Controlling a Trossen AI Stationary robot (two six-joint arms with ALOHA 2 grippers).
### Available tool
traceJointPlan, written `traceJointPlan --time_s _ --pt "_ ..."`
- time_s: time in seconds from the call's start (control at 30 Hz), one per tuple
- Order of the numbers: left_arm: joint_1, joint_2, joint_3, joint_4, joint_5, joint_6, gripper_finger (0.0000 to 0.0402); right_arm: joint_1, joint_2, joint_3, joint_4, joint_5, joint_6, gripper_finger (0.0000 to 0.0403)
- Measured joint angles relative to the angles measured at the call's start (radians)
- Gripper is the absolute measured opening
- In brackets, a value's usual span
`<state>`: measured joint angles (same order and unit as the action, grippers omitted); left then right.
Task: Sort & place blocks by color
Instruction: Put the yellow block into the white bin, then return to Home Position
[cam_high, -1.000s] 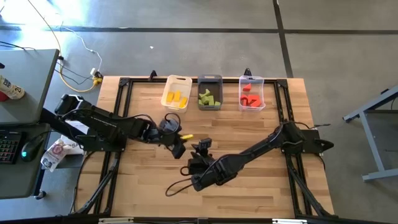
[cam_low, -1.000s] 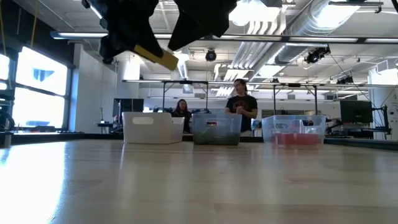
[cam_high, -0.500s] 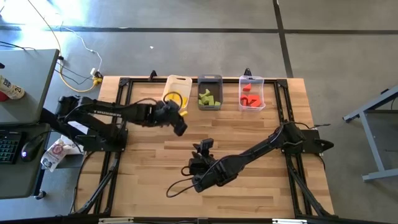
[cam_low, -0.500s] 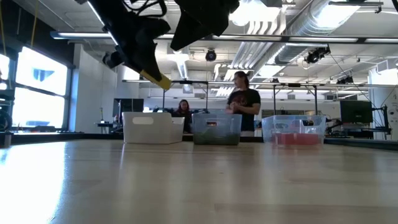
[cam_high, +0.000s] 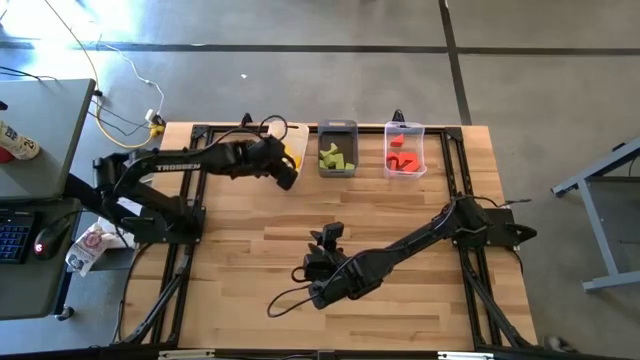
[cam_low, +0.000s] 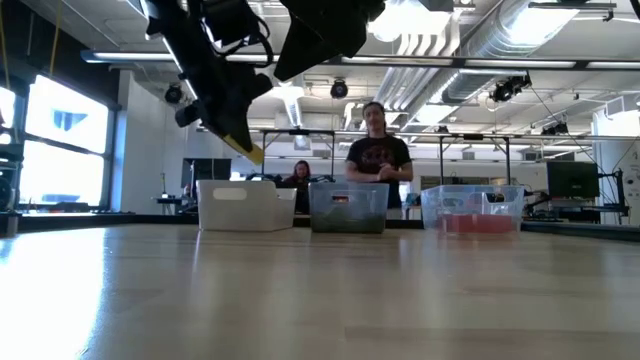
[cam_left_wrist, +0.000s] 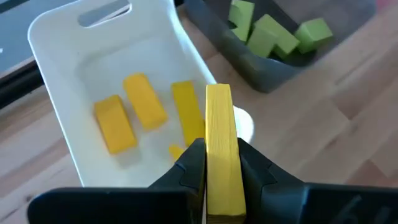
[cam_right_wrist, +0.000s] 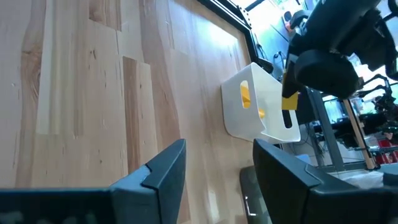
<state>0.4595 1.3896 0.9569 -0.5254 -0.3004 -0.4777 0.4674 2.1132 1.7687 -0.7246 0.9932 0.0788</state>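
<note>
Pale wooden planks make up the surface (cam_high: 400, 215), framed by a black rail. Nearest the front edge, the right gripper (cam_high: 325, 240) waits well above the middle of the planks, its two dark fingers (cam_right_wrist: 163, 167) spread apart with nothing between them. Farther back, the left gripper (cam_high: 288, 172) hangs in the air over the white bin (cam_high: 292, 132), clenched on a long yellow block (cam_left_wrist: 222, 146) that it grips by its upper part, the block's free end pointing toward the bin; in the low view this block (cam_low: 246, 150) shows as a slanted yellow bar above the bin's top edge. Inside the white bin (cam_left_wrist: 68, 81) lie several more yellow blocks (cam_left_wrist: 144, 101), flat on its floor and close to one another. Just beside it, in the middle of the back row, the grey bin (cam_high: 337, 147) holds light green blocks (cam_high: 335, 156), and the clear bin (cam_high: 405, 148) next along, the last in the row, holds red blocks (cam_high: 400, 158). Beyond the far edge of the surface, in the low view, a person in a dark shirt (cam_low: 376, 155) stands behind the bins, and another person (cam_low: 301, 173) sits farther off in the workshop.
</note>
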Motion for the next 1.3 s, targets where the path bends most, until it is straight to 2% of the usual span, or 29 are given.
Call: traceJointPlan --time_s 0.37,0.6,0.7,0.8,0.9,0.97,1.1,1.3 --pt "0.120 0.109 0.000 0.032 0.059 0.046 0.0044 -0.003 0.000 0.000 0.001 -0.001 0.000 0.0174" --pt "0.152 0.140 0.000 0.034 0.062 0.081 0.0083 -0.006 0.000 0.000 0.001 -0.003 0.015 0.0174" --pt "0.160 0.138 0.000 0.054 0.092 0.081 0.0106 -0.012 0.000 0.000 -0.001 -0.036 0.034 0.0174" --pt "0.170 0.127 0.000 0.070 0.158 0.081 0.0128 -0.016 0.000 0.000 -0.009 -0.068 0.049 0.0174" --pt "0.183 0.117 0.000 0.067 0.265 0.084 0.0144 -0.018 0.000 0.000 -0.039 -0.058 0.057 0.0174" --pt "0.185 0.103 0.000 0.066 0.300 0.089 0.0150 -0.020 -0.004 0.000 -0.065 -0.051 0.077 0.0174" --pt "0.167 0.043 0.000 0.042 0.315 0.111 0.0151 -0.028 -0.042 -0.001 -0.167 -0.065 0.171 0.0174" --pt "0.071 -0.102 0.000 0.032 0.315 0.133 0.0150 -0.052 -0.093 -0.001 -0.365 -0.085 0.330 0.0174"
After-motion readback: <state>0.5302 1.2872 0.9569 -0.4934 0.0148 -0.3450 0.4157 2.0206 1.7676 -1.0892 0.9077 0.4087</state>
